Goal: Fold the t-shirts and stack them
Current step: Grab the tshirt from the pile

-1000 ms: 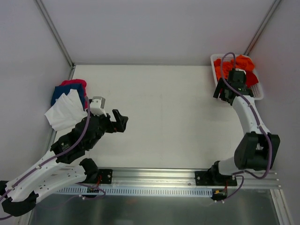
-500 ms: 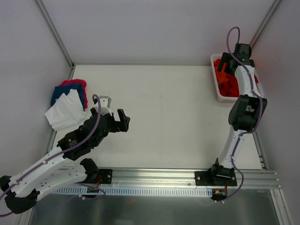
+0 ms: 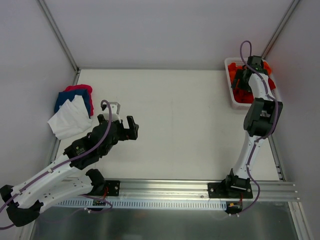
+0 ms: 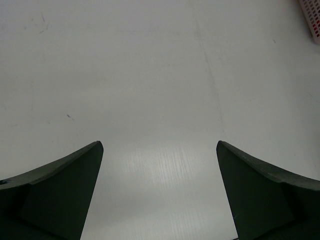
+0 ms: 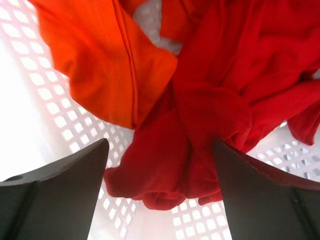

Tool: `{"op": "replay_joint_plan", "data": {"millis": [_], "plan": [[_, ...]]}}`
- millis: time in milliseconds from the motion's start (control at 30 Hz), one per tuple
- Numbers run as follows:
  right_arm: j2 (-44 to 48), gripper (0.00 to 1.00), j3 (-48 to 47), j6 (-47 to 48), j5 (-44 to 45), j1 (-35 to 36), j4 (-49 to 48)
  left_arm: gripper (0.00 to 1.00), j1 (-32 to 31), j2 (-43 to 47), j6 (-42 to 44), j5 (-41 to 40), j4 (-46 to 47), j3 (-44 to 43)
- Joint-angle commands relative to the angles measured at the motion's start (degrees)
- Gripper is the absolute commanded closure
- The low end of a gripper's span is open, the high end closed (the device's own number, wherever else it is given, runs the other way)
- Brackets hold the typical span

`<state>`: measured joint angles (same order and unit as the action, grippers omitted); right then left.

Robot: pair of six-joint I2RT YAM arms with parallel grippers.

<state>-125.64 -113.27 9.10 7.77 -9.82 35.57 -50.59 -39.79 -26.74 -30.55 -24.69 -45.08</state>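
The right pincer (image 5: 157,150) gaped wide, holding nothing. Beneath it the deep red t-shirt (image 5: 210,115) lay crumpled in the basket (image 5: 45,100): soft, limp cloth, probably best pinched at the bunched fold between its jaws.

From above, the right arm (image 3: 260,107) hides much of the basket (image 3: 230,85) and the red tee (image 3: 243,96) in it. The orange tee (image 5: 100,65) runs past the right wrist view's top edge. The white tee (image 3: 69,120) covers much of the blue tee (image 3: 66,97) and pink tee (image 3: 80,88).
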Motion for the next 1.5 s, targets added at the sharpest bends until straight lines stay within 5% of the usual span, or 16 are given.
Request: {"op": "replay_joint_plan", "data": {"millis": [0, 133, 167, 200, 467, 733, 1200, 1467], "plan": [[2.6, 0.23, 1.7, -0.6, 1.6, -0.2, 1.9, 0.01, 0.0, 0.2, 0.6, -1.3, 1.1, -1.0], [4.4, 0.67, 4.6, -0.7, 3.1, -0.3, 1.9, 0.01, 0.0, 0.3, -0.1, -1.3, 1.1, -0.6], [4.7, 0.91, 5.2, -0.9, 4.2, -0.2, 1.9, 0.01, 0.0, 0.4, -0.2, -1.1, 1.1, -0.6], [5.7, 0.99, 6.5, -1.3, 4.8, -0.3, 1.8, 0.01, 0.0, 0.5, -0.2, -1.0, 1.1, -0.6], [15.9, 1.0, 10.0, -1.0, -1.3, 1.1, 0.1, 0.01, 0.0, -0.3, -0.7, -0.7, 1.1, -0.4], [29.2, 1.0, 1.3, 0.9, -7.0, 8.4, 9.2, 0.01, 0.0, -6.8, -4.3, -2.5, 1.1, -0.4], [54.5, 1.0, -1.9, -7.9, -33.5, 14.7, 12.9, 0.01, 0.0, -15.8, -6.7, -0.8, 1.2, -3.3], [57.9, 1.0, -4.2, -22.7, -54.6, 14.7, 0.7, 0.01, 0.0, -14.4, -8.5, -0.5, 1.1, -2.6]]}}
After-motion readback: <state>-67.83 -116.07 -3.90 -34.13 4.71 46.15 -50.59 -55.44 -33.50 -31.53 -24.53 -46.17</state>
